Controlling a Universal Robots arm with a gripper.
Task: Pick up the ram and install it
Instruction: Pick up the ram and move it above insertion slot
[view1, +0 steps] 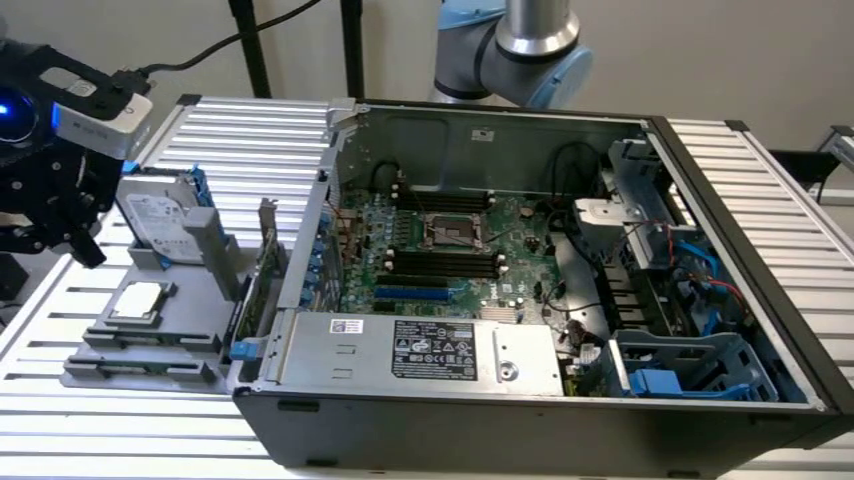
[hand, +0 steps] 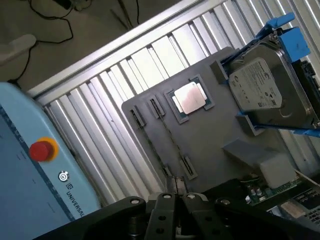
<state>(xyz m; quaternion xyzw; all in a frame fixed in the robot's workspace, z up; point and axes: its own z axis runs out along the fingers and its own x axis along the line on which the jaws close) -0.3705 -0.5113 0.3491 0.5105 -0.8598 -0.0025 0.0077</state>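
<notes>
The black fingers (hand: 167, 205) are clenched together, grasping nothing. They hover over a grey fixture plate (hand: 210, 135) on the slatted aluminium worktop (view1: 80, 430), near its edge at the exterior view's left. The thin green ram stick (view1: 150, 367) seems to stand on edge in the plate's clips, near the fingers. An open black computer case (view1: 534, 420) is beside the plate.

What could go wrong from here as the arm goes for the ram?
The hand is shut near the grey holder, so lowering it like this might press on the slotted parts instead of straddling them. The hard drive in its blue bracket and the bare processor sit close together on that holder; a stray descent could knock or scratch either.
</notes>
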